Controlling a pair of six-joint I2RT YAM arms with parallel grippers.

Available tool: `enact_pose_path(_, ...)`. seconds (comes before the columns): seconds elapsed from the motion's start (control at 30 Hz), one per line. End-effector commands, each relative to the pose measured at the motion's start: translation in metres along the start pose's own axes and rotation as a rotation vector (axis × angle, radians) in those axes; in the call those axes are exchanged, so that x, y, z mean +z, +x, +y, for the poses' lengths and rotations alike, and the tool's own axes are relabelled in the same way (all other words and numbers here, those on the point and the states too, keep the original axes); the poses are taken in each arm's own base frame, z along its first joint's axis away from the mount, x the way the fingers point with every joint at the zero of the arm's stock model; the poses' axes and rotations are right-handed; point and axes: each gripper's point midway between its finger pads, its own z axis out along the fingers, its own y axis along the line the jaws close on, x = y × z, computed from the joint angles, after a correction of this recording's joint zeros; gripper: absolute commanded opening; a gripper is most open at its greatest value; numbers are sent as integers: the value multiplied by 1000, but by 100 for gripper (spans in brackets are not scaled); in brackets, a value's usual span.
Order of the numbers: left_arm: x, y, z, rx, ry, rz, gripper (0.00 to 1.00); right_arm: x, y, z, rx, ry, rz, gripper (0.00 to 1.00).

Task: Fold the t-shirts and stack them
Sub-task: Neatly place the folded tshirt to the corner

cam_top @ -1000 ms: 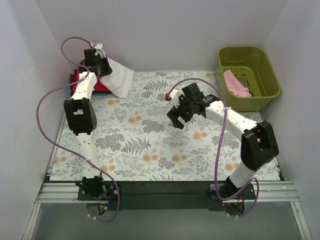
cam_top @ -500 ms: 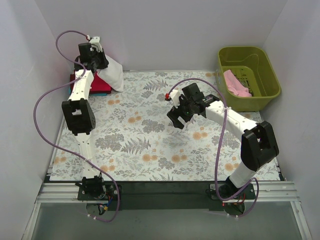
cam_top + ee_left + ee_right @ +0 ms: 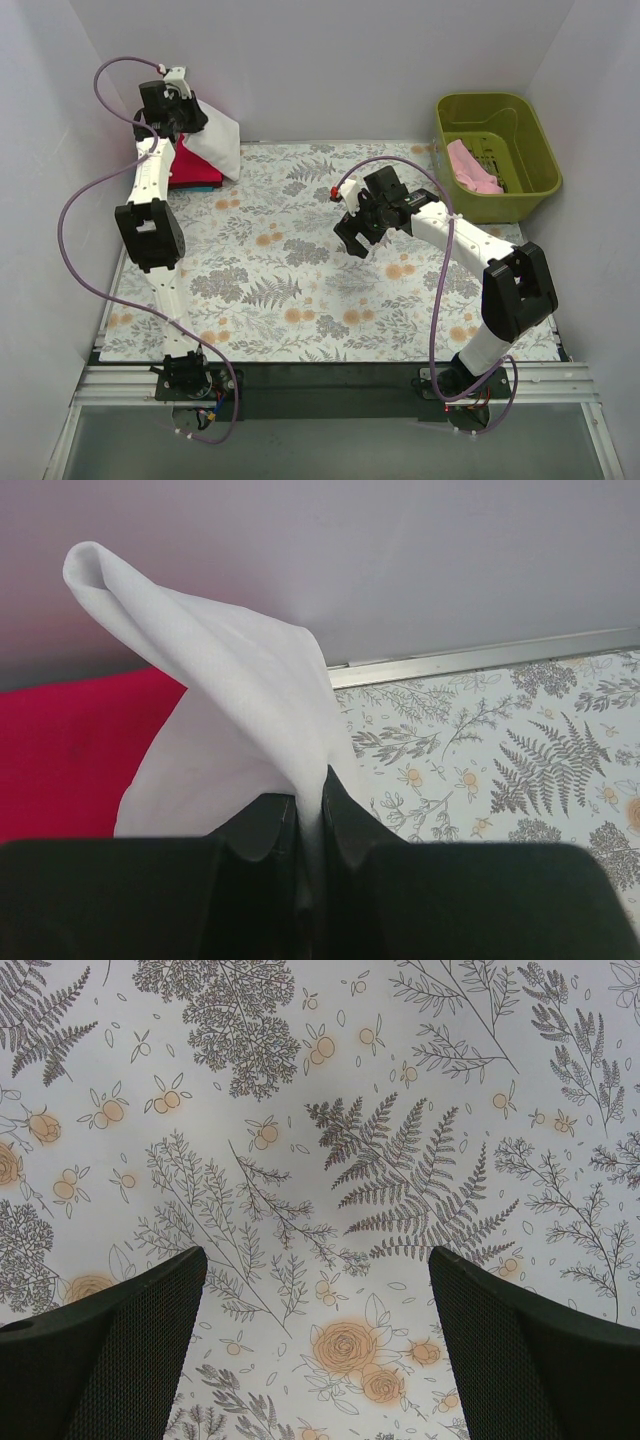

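My left gripper [image 3: 183, 117] is at the far left corner, raised, shut on the white t-shirt [image 3: 218, 141], which hangs from it in a fold. In the left wrist view the white t-shirt [image 3: 235, 710] is pinched between the jaws of the left gripper [image 3: 310, 805]. The crimson red t-shirt [image 3: 193, 166] lies folded on the table under it and shows at the left of the left wrist view [image 3: 70, 750]. The pale pink t-shirt [image 3: 472, 168] lies in the basket. My right gripper [image 3: 352, 240] is open and empty over the middle of the table, jaws wide apart in the right wrist view [image 3: 316, 1310].
An olive-green plastic basket [image 3: 528, 130] stands at the far right corner. The table carries a floral cloth [image 3: 290, 290]. Grey walls close in the back and both sides. A metal strip [image 3: 480, 655] runs along the table's far edge.
My left gripper has moved up and to the left with the white t-shirt, lifting it off the table toward the back corner. The right arm has not moved.
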Motion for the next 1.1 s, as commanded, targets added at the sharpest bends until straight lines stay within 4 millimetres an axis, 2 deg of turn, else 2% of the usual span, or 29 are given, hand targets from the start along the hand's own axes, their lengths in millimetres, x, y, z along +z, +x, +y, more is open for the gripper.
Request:
enact_pose_path(0.0, -45, -75, -15, 55, 24, -146, 0, -7, -13, -4, -4, 8, -36, 98)
enact_pose_path(0.23, -49, -76, -3, 68, 1, -143, 0, -5, -12, -5, -4, 7, -28, 98)
enact_pose_path(0.37, -51, -74, 13, 77, -9, -139, 0, -3, -10, -1, 4, -11, -26, 98)
enact_pose_path(0.53, -42, -43, 32, 96, 14, -65, 0, -3, -10, -1, 5, -14, -22, 98)
enact_pose_path(0.67, -37, -27, 50, 92, 6, -36, 0, -2, -8, -1, 4, -17, -11, 98)
enact_pose_path(0.73, -37, -25, 62, 96, -2, -34, 0, -1, -9, -1, 5, -19, -9, 98)
enact_pose_path(0.93, -26, 3, 94, 122, -29, 5, 0, 0, -8, -1, 7, -22, -2, 98)
enact_pose_path(1.07, -25, 7, 118, 138, -55, -18, 0, 1, -8, -2, 6, -18, 1, 98)
